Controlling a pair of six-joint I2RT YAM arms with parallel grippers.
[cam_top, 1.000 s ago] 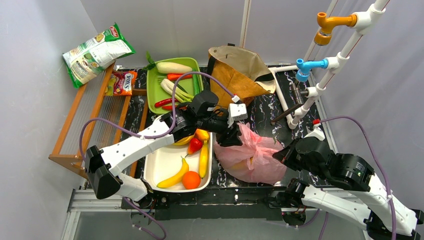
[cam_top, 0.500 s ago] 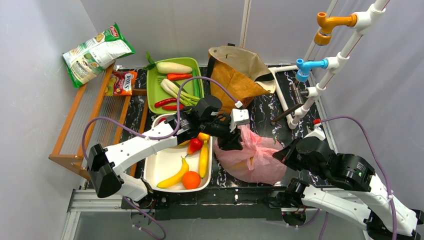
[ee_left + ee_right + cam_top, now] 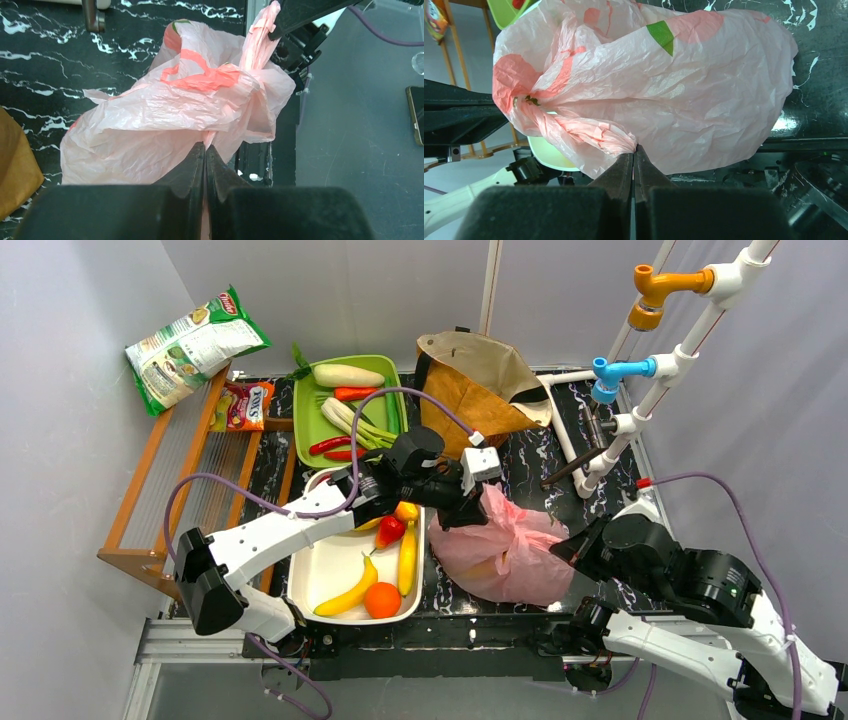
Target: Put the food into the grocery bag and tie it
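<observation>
Tying under way: the left gripper [image 3: 205, 148] and right gripper [image 3: 634, 150] are each clamped on one of the twisted handles [image 3: 584, 131] of the grocery bag [image 3: 515, 555], which slumps just beyond both sets of fingertips. A sound knot likely needs even, opposed pulls that do not tear the thin film.

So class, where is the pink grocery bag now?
In the top view the pink grocery bag lies just right of the white tray, held between the left end effector and the right end effector.
</observation>
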